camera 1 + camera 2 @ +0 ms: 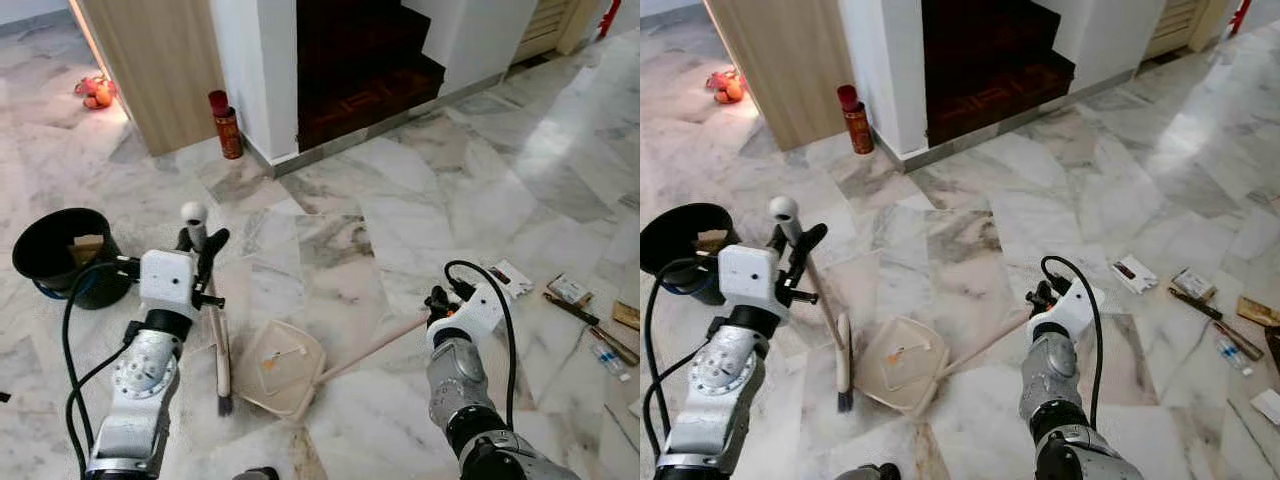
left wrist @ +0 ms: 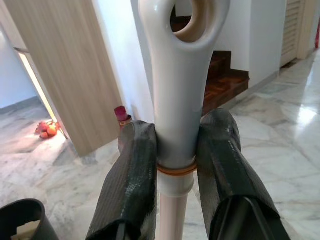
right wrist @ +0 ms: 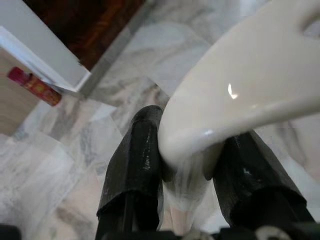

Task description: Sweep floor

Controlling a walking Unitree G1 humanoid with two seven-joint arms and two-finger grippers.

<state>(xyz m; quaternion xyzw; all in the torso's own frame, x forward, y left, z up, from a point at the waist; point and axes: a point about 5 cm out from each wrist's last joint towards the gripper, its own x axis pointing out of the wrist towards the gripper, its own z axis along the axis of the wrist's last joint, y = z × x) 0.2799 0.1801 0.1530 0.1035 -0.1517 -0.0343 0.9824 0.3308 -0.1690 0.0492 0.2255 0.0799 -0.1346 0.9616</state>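
My left gripper is shut on the white top end of the broom, just below its hanging hole. The broom's handle slants down to the dark brush head on the marble floor. Right beside the brush lies a cream dustpan with a few orange scraps inside. Its long handle rises to the right, and my right gripper is shut on the handle's pale end.
A black bin stands on the floor at my left. A red can stands by the white wall corner, beside a wooden panel. Dark stairs lie ahead. Wrappers and small litter are scattered at the right.
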